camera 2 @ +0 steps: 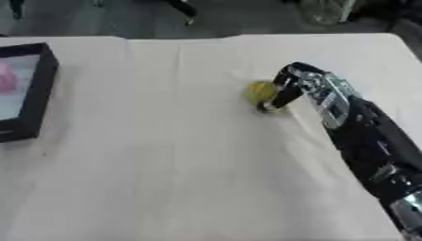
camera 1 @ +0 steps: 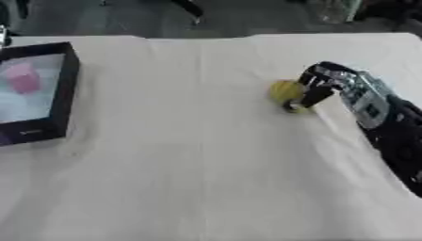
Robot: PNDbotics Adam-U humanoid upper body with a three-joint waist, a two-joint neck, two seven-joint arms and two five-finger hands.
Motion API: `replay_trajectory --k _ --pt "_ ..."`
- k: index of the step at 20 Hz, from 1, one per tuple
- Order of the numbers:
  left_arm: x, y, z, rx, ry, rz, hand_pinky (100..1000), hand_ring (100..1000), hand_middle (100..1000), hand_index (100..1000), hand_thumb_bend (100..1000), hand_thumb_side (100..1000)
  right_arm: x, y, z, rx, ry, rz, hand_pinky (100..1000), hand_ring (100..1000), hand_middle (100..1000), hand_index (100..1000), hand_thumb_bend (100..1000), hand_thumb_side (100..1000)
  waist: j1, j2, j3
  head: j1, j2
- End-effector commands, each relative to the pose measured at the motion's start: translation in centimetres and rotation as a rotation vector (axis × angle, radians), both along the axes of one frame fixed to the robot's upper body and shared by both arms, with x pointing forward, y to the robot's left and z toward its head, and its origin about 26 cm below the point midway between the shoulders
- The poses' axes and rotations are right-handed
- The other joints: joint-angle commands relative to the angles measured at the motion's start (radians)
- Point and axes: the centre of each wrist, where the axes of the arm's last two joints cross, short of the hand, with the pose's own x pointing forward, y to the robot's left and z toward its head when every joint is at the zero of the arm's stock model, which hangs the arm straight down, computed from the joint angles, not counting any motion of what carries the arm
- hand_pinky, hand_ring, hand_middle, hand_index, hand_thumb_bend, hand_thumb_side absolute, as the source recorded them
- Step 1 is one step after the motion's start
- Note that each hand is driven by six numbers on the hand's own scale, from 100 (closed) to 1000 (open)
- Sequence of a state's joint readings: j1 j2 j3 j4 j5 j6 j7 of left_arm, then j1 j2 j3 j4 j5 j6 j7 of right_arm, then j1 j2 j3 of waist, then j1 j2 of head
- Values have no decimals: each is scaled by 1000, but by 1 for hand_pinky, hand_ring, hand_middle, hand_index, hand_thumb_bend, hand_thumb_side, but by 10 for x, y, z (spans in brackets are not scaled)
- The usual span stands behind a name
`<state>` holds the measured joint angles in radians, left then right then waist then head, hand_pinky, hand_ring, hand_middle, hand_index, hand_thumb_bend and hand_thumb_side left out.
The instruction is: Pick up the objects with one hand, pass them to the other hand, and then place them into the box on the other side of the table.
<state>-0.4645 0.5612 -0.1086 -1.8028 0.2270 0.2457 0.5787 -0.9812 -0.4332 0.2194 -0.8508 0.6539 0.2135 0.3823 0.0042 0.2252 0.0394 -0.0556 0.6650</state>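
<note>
1. Robot's right hand, black w/ silver joints, comes in from the right edge of frame and sits at centre-right, fingers curled down onto a small round yellow object. Dark fingers hang across the object's right side, touching it; looks like a grip closing on it, but can't tell if it's lifted off the cloth yet.
2. Yellow object sits at centre-right of frame, on or just above the cream cloth-covered tabletop, well apart from the box.
3. Black-walled open box w/ pale lining is at the upper-left edge of frame. A pink lump-shaped item already lies inside, so at least one piece looks delivered.
4. Left hand: just a sliver in view, at the left edge of the left eye view.
5. Progress, as a judgement: early in this object's cycle, at the pick stage. Left to do: lift, hand over to the left hand near mid-tabletop, then drop into the box at left.
6. No other loose objects show on the tabletop, so this may be the last one.
</note>
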Motion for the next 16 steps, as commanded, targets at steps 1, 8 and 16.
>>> replay_trajectory --k 1,8,16 --pt "-3 1 9 11 -31 1 665 658 645 809 457 601 0 -5 7 12 -13 -19 816 766 638 639 468 103 -5 3 -1 -2 -9" --pt "-3 1 10 13 -31 1 666 658 645 807 457 601 -1 -2 10 36 -28 -25 808 737 605 598 407 100 -5 2 -1 -1 -9" --pt "-3 1 9 19 -21 3 665 659 646 807 456 602 -8 3 37 104 -130 -67 800 731 621 613 397 100 -9 -3 -6 5 -11"
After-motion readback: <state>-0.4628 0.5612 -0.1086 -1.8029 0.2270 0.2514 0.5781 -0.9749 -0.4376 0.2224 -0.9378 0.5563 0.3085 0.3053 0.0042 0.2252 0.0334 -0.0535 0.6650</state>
